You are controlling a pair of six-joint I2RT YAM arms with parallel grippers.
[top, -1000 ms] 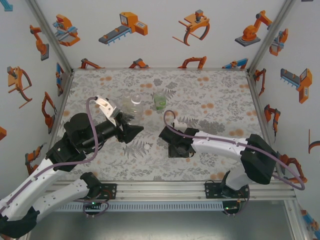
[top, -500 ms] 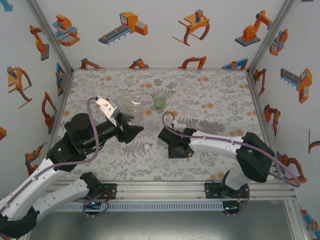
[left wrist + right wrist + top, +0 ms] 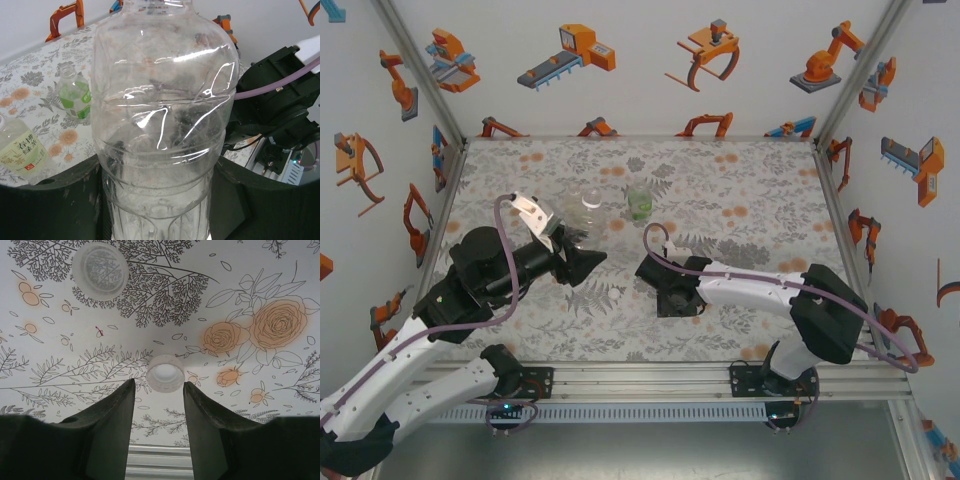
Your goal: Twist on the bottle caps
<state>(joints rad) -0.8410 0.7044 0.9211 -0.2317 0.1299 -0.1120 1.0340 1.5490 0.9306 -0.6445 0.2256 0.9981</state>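
Right gripper [image 3: 159,385]: is hovering low over the table [image 3: 260,270], jaws standing narrowly apart with nothing between them.
Nearest cap [image 3: 165,373]: is lying flat on the table, hollow side seemingly up, at 12 o'clock just past the fingertips and in line with the gap.
Second cap [image 3: 100,271]: is lying farther out, at 11 o'clock.
Left gripper [image 3: 159,205]: is clamping the base of the clear bottle [image 3: 160,115]; the bottle's long axis is running straight away from the fingers, its mouth out of frame.
Other bottles: the green bottle [image 3: 75,95], uncapped, is standing at 10 o'clock of that hand, and the pale bottle [image 3: 20,155] at 9 o'clock.
Coming move: the right arm is the nearer one, so a short advance toward 12 o'clock should bracket the cap.
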